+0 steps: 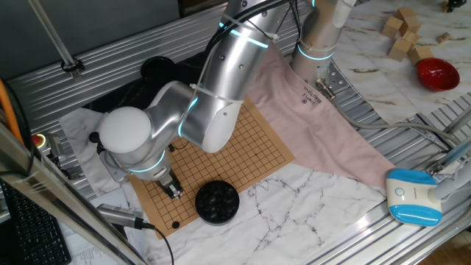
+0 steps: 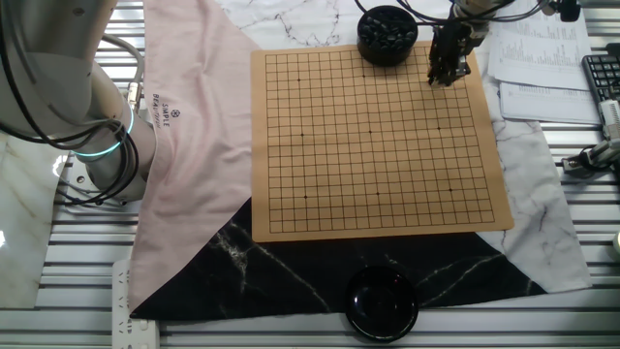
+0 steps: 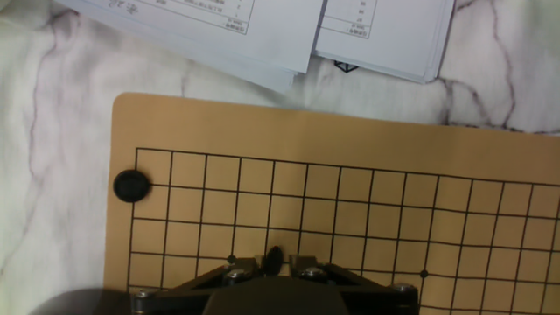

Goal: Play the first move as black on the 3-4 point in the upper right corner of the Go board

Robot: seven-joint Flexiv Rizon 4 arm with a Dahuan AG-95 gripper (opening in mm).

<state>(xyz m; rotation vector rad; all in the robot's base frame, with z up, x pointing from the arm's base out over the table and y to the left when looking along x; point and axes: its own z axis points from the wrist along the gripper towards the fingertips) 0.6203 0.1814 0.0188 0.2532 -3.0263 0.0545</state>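
Observation:
The tan board (image 2: 378, 145) with its black grid lies on cloth; it also shows in both fixed views (image 1: 243, 158) and in the hand view (image 3: 350, 149). My gripper (image 3: 274, 260) is shut on a black stone (image 3: 274, 256) held between the fingertips, well above the board near a small star dot (image 3: 231, 259). In one fixed view the gripper (image 2: 449, 73) hangs over the board's far right corner region. A second black stone (image 3: 131, 185) sits on the grid's edge line, one point from the corner; it also shows in one fixed view (image 1: 175, 224).
A black bowl of stones (image 2: 387, 36) stands at the board's far edge, next to the gripper. An empty black bowl (image 2: 382, 303) sits at the near edge. Papers (image 3: 262, 26) and a keyboard (image 2: 603, 78) lie past the board. A pink cloth (image 2: 194, 145) lies to the left.

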